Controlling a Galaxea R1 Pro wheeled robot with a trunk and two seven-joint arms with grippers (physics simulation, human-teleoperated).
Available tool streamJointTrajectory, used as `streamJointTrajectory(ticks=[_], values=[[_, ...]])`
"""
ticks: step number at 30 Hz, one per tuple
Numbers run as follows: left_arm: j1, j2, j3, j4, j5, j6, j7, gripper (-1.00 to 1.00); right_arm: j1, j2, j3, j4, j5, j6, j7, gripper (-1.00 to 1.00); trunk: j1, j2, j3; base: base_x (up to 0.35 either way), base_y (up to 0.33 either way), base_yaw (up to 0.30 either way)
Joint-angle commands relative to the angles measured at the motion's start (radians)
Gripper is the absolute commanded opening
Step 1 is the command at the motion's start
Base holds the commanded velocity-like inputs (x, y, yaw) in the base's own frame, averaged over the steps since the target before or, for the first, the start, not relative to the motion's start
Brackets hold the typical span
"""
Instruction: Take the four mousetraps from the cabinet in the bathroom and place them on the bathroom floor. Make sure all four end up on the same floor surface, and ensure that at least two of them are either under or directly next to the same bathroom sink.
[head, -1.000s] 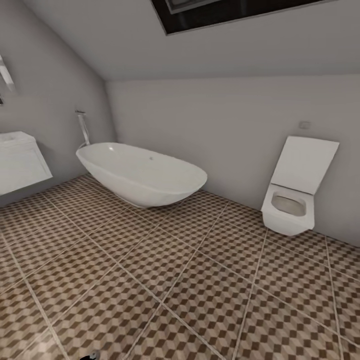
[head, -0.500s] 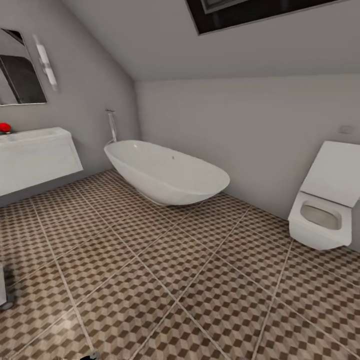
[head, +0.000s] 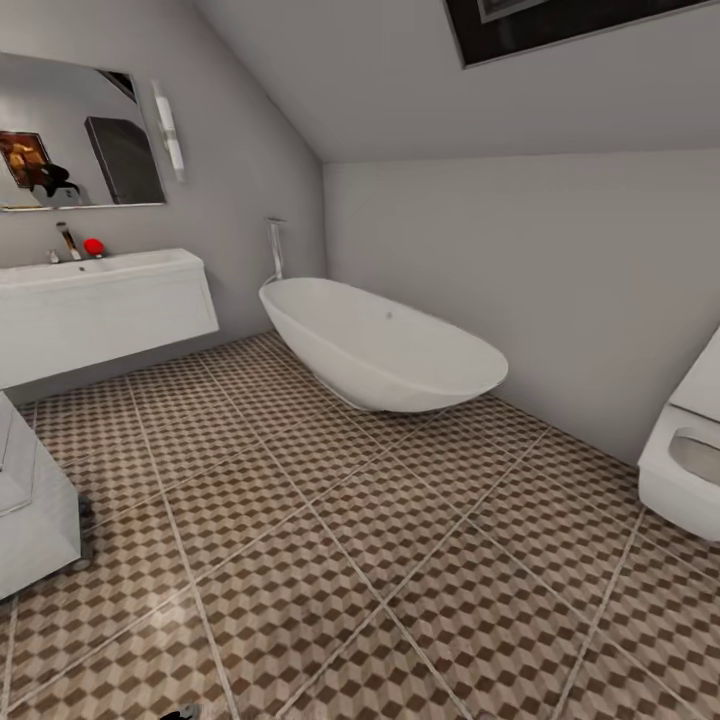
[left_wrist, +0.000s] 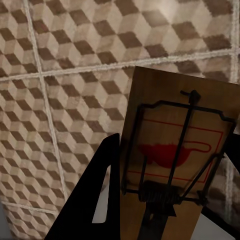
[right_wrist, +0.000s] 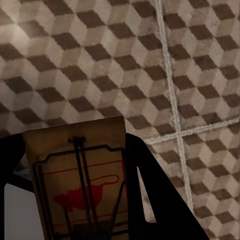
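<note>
Above bathroom floor (head: 380, 560), each gripper (left_wrist: 170, 200) (right_wrist: 75, 200) clamps a mousetrap (left_wrist: 175, 155) (right_wrist: 80, 185).

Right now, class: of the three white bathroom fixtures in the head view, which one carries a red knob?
The sink, the wide rectangular basin under the mirror. The red knob sits on top; the rounded bathtub and the toilet have none.

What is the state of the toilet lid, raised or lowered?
Raised. The toilet at the head view's right edge shows its open bowl, with the lid tilted up against the wall.
</note>
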Motion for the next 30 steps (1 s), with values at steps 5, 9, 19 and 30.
streamJointTrajectory(ticks=[5,9,19,30], values=[[-0.001,0.0,-0.008,0.0,0.0,0.008,0.006,-1.0,0.0,0.0,0.009,0.0,-0.011,-0.003,-0.001,-1.0,0.0,0.0,-0.001,0.0,0.0,0.292],[-0.001,0.0,-0.009,0.0,-0.001,0.008,0.006,-1.0,0.0,0.0,0.009,0.0,-0.011,-0.003,-0.001,-1.0,0.0,0.0,-0.001,0.0,0.0,0.292],[-0.001,0.0,-0.008,0.0,0.0,0.008,0.006,-1.0,0.0,0.0,0.009,-0.001,-0.011,-0.003,-0.001,-1.0,0.0,0.0,-0.001,0.0,0.0,0.292],[-0.001,0.003,-0.008,0.001,0.001,0.008,0.006,-1.0,0.0,-0.002,0.009,-0.001,-0.011,-0.003,-0.001,-1.0,0.0,0.0,-0.001,0.0,0.0,0.207]])
